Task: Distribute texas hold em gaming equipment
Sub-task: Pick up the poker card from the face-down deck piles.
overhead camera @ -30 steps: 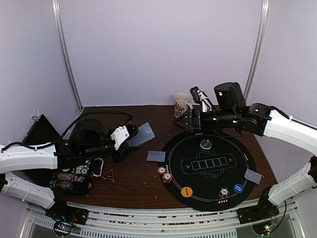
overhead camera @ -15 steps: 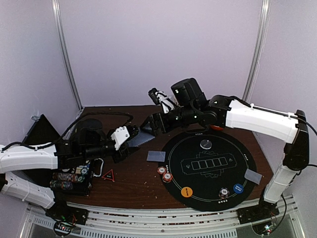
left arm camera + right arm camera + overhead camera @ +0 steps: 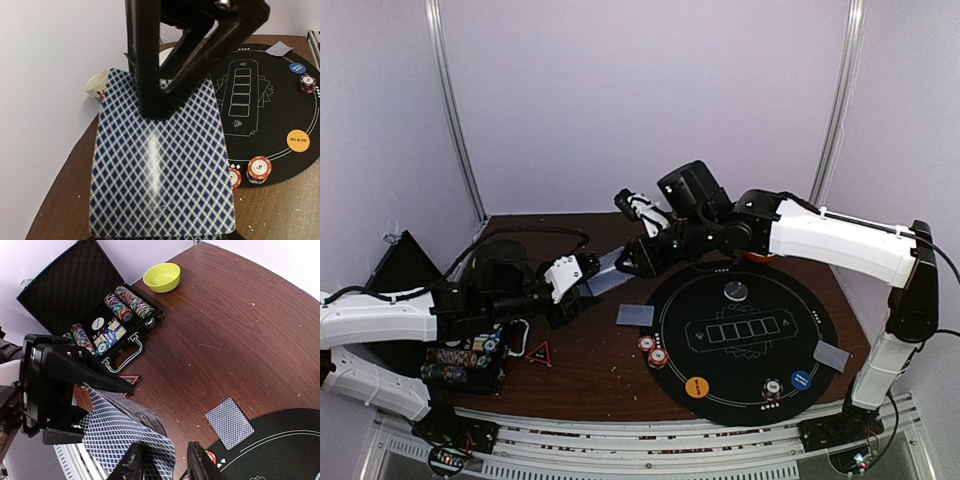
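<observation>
My left gripper (image 3: 582, 283) is shut on a deck of blue-backed playing cards (image 3: 603, 272), held above the table's left half. The top card (image 3: 160, 165) fills the lower middle of the left wrist view and hides that gripper's fingers. My right gripper (image 3: 625, 262) has reached over to the deck's far end. One of its fingers (image 3: 150, 75) lies on the top card. In the right wrist view its jaws (image 3: 165, 462) stand apart with the card's corner (image 3: 150, 450) between them. On the black mat (image 3: 750, 340) lie chips (image 3: 653, 350), an orange button (image 3: 696, 386), a blue button (image 3: 801, 380) and a grey button (image 3: 736, 290).
One card (image 3: 635, 315) lies at the mat's left edge, another (image 3: 831, 354) at its right. An open chip case (image 3: 100, 325) sits at the left with a green bowl (image 3: 162, 277) behind it. A red triangle (image 3: 539, 351) lies beside the case. A mug (image 3: 96, 84) stands at the back.
The right arm swung left from the mug area to the deck, and its jaws narrowed around the top card's end. The left arm and deck stayed put.
</observation>
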Motion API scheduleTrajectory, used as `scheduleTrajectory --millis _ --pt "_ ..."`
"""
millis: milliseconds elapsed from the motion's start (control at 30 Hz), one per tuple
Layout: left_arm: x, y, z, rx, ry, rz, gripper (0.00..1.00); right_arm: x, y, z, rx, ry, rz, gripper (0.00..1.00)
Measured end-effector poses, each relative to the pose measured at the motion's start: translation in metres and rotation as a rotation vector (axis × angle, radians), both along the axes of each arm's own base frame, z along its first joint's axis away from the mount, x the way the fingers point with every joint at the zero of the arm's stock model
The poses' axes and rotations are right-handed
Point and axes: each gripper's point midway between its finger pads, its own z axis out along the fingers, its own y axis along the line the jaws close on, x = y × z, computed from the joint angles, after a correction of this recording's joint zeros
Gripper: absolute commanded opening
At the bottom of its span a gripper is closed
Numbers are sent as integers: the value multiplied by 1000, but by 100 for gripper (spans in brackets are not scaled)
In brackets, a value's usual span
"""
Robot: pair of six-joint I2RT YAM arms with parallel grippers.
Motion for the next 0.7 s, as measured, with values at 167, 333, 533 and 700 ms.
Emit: scheduleTrajectory --millis 167,333,533,700 --pt "0 0 -1 3 1 1 47 0 -2 3 -12 -4 2 22" --pt "1 0 -2 4 2 2 48 -2 -5 1 -32 -1 7 0" --pt "1 0 -2 6 1 8 47 -7 -4 5 -24 13 24 0" --pt "2 1 -2 7 0 11 48 -15 -3 14 6 27 58 0"
